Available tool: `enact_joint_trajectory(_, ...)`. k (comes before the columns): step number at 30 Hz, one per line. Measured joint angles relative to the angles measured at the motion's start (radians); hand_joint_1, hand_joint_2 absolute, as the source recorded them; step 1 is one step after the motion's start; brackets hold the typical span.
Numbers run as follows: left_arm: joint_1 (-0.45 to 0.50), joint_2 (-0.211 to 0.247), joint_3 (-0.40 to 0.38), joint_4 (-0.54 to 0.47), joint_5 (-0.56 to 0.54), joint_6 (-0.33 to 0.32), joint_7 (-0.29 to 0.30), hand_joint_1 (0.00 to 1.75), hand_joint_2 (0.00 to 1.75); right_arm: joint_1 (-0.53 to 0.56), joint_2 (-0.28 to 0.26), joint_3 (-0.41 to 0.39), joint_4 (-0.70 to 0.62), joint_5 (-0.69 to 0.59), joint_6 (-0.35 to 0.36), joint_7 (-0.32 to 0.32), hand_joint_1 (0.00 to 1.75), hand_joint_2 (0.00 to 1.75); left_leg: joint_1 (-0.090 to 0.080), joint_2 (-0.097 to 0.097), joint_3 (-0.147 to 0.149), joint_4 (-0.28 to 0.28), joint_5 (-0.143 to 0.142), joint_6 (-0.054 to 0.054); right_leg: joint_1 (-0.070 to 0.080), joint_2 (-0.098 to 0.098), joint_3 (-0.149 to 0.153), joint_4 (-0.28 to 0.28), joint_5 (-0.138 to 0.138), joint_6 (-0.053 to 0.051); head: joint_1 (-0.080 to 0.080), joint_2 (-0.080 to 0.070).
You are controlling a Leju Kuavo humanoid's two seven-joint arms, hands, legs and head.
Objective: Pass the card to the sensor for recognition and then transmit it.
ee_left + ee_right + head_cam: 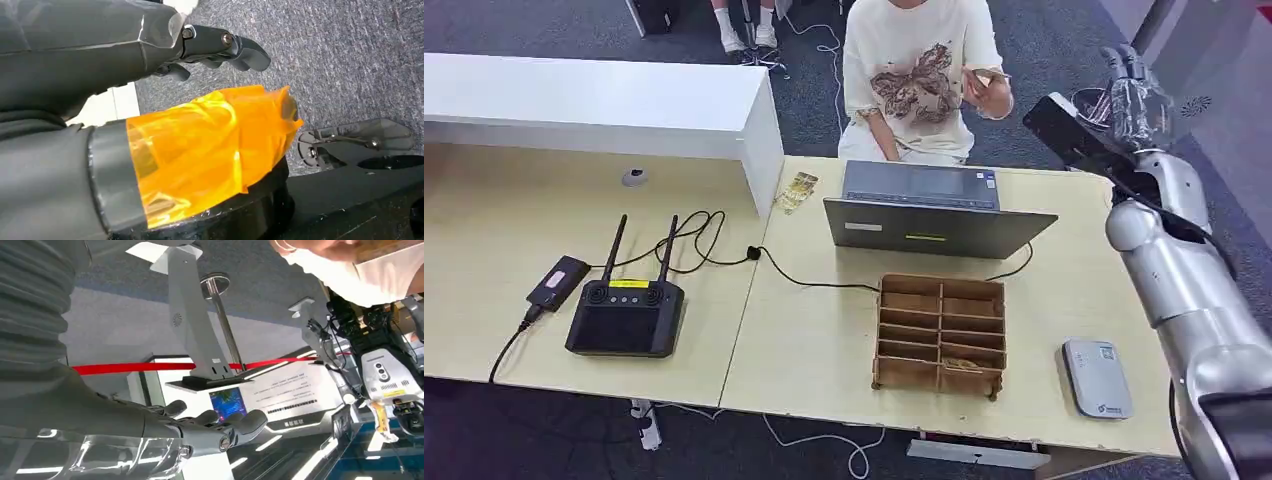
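Card (pixel 990 75) sits in the raised hand of a person (pixel 919 80) seated behind the table (pixel 804 340), held up near the shoulder, to the left of the robot's right hand (pixel 1132 95) and apart from it. That right hand is lifted high at the far right edge of the table, beyond the laptop (pixel 929 210), with its fingers stretched out and spread and nothing between them; the right wrist view shows the same fingers (pixel 235 427) extended with nothing in them, and the person's hand with the card's edge (pixel 385 247) at the picture's border, well apart from them. The left hand (pixel 210 50) appears in the left wrist view hanging over grey carpet, its dark fingers curled loosely and holding nothing, an orange-taped cylinder (pixel 210 150) beside them; whether it counts as closed I cannot tell. On the table, the sensor (pixel 1097 378), a small grey-white box, lies near the front right corner, just right of a wooden compartment tray (pixel 940 333) and well apart from both card and right hand. The laptop stands open behind the tray with its back toward the robot. On the left half of the table stand a black controller with two antennas (pixel 626 312) and a small black device (pixel 557 282), with a black cable (pixel 714 245) running across toward the laptop. A white counter (pixel 594 105) rises at the far left.
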Motion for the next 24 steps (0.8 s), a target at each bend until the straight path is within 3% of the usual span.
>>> enact_joint_trajectory(12,0.0,0.002,0.002,0.0,0.023,0.01,0.01,0.0,0.0,0.031,-0.006,-0.037,-0.023,-0.029,-0.005,-0.016,0.0,1.75,0.0,0.0,0.0,0.0,0.0,0.0,0.0,0.0,0.0,0.0,0.0,0.0,0.0,0.0)
enact_joint_trajectory(16,0.001,0.003,0.003,0.0,0.034,0.011,0.008,0.0,0.0,0.05,-0.004,-0.069,-0.048,-0.138,-0.004,-0.074,0.0,1.75,0.0,-0.001,-0.001,0.0,0.0,0.0,0.0,-0.001,0.0,0.0,0.0,0.0,0.0,0.0)
enact_joint_trajectory(17,0.001,0.004,0.003,0.0,0.043,0.015,0.002,0.0,0.0,0.062,0.001,-0.087,-0.062,-0.214,0.017,-0.11,0.0,1.75,0.0,-0.001,0.0,0.0,0.0,0.0,0.0,-0.001,0.0,0.0,0.0,0.0,0.0,0.0)
enact_joint_trajectory(18,0.0,0.005,0.008,0.0,0.066,0.028,-0.002,0.0,0.0,0.095,0.014,-0.116,-0.103,-0.344,0.087,-0.172,0.0,1.75,0.001,-0.002,0.0,0.0,0.0,0.0,0.001,-0.002,0.001,0.0,0.0,0.0,0.0,0.0)
enact_joint_trajectory(20,0.003,0.011,0.03,0.0,0.098,0.039,-0.012,0.0,0.0,0.212,0.021,-0.189,-0.248,-0.683,0.203,-0.248,0.0,1.75,0.002,-0.004,0.0,0.0,-0.001,0.0,0.002,-0.004,0.002,-0.001,-0.001,0.0,0.002,0.0)
enact_joint_trajectory(22,0.01,0.018,0.042,0.0,0.106,0.045,-0.022,0.0,0.0,0.309,0.035,-0.223,-0.376,-0.981,0.2,-0.252,0.0,1.75,0.001,-0.005,-0.001,0.0,-0.001,0.0,0.002,-0.005,0.0,-0.001,-0.002,0.0,-0.001,0.0)
enact_joint_trajectory(24,0.016,0.026,0.05,0.0,0.102,0.055,-0.035,0.0,0.0,0.389,0.028,-0.253,-0.465,-1.089,0.196,-0.259,0.0,1.75,0.002,-0.006,-0.001,0.0,-0.001,0.0,0.002,-0.007,0.0,-0.001,-0.003,0.0,0.0,0.0)
